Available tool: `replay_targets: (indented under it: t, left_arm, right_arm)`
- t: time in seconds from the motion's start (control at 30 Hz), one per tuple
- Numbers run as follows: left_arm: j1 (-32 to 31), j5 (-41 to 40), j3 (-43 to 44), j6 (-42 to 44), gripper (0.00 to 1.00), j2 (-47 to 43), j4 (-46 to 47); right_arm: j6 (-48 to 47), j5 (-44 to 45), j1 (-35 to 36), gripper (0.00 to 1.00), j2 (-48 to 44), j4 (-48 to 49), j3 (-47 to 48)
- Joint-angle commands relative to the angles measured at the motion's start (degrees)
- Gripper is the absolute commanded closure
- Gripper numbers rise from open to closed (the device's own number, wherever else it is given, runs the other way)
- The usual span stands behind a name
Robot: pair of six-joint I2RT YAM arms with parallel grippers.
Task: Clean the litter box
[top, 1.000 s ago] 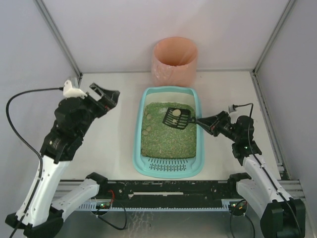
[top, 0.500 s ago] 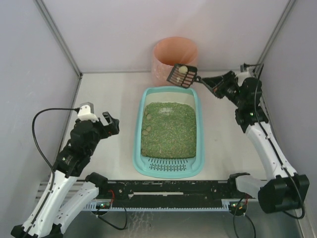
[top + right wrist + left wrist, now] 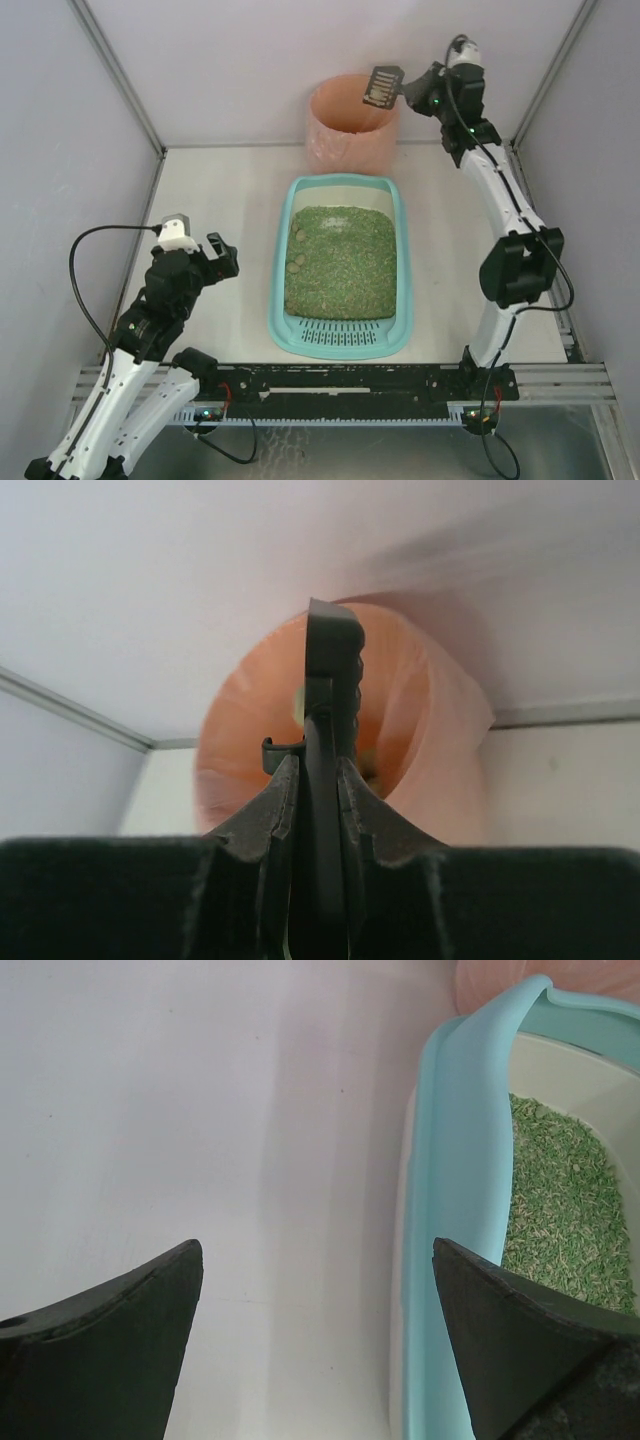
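Clamping the handle of the black scoop (image 3: pixel 382 86), the right tool (image 3: pixel 405 92) is holding it high above the right side of the pink-orange bin (image 3: pixel 350 130), with the right arm stretching up along the right of the worktop (image 3: pixel 220 200). From above, the scoop's slotted face is showing, tipped toward the camera. The right wrist view is giving only its thin edge, pinched between the two fingers (image 3: pixel 275 810), with the bin's open mouth directly behind it.

The litter box (image 3: pixel 279 300) is sitting mid-worktop, just in front of the bin, with its grate end nearest the arm bases. Green-brown granules (image 3: pixel 345 265) are filling it, and a few pale lumps (image 3: pixel 297 262) are lying along its left side, visible only from the top.

The left tool (image 3: pixel 222 257) is hanging beside the box's left wall, released and gripping nothing. Its wrist view is showing the teal rim close up, running past one finger, with granules beyond it.
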Motion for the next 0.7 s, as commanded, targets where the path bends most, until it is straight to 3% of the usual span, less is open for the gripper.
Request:
replay_targets:
  t: [0.0,0.23,0.4,0.5,0.67]
  left_arm:
    - [0.3,-1.13,-0.49,1.07,0.0,-0.41,1.71]
    - [0.4,-0.89,-0.55,0.98,0.0,-0.1,1.64]
    - [0.39,-0.61,-0.52,1.02,0.0,0.19,1.8]
    - [0.41,-0.31,-0.6,1.02,0.0,0.44,2.2]
    - [0.57,0.58,-0.7,0.63,0.0,1.67,3.41]
  right_arm:
    - [-22.82,5.23,4.56,1.0,5.4,-4.12,12.93]
    - [-49.08,12.79,10.16,1.0,5.95,4.06,10.16]
    - [-56.3,17.44,12.98,1.0,1.91,8.51,7.15]
    - [-53.87,17.65,14.65,1.0,-4.37,13.87,1.23]
    - [-36.04,7.77,15.99,1.0,-18.39,23.31,-14.54]
